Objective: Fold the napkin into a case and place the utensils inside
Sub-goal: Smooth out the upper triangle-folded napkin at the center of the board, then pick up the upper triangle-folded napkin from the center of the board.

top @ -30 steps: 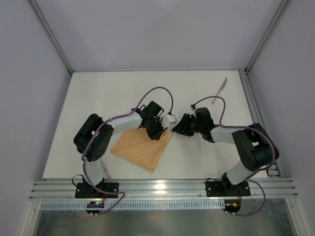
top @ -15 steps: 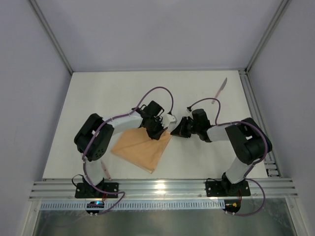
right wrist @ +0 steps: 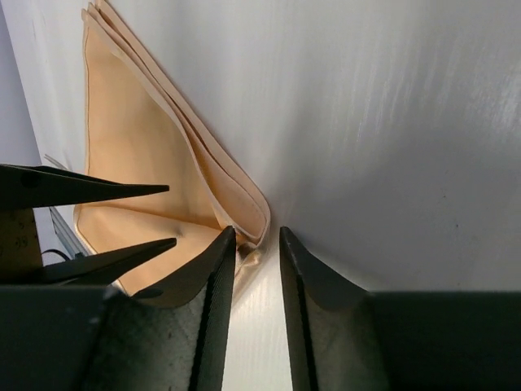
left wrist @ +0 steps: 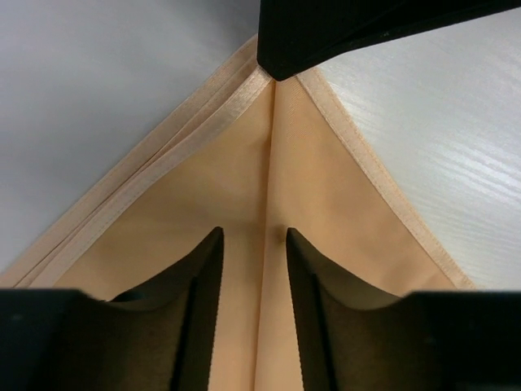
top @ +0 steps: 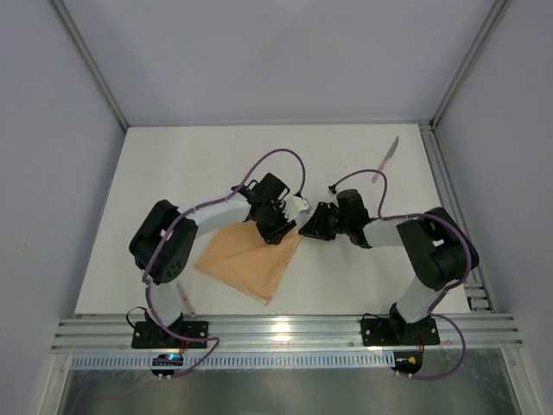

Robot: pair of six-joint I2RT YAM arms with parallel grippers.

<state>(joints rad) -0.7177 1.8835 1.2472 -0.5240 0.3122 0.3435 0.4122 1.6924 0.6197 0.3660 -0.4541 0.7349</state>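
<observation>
My left pincer (left wrist: 252, 232) slightly parted over the folded peach-orange cloth napkin (top: 249, 259), crease between its fingers, my right pincer (right wrist: 256, 232) narrowly parted at the napkin's pointed corner, slim pale pink knife (top: 386, 160) well apart on white table (top: 199, 164)

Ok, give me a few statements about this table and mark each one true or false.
1. The napkin lies folded on the table. True.
2. The knife is tucked inside the cloth. False: the knife lies bare near the far right edge, apart from the napkin.
3. The left gripper and right gripper are both at the same corner of the napkin. True.
4. The left gripper is clamped shut. False: its jaws stand apart, with cloth showing between them.
</observation>
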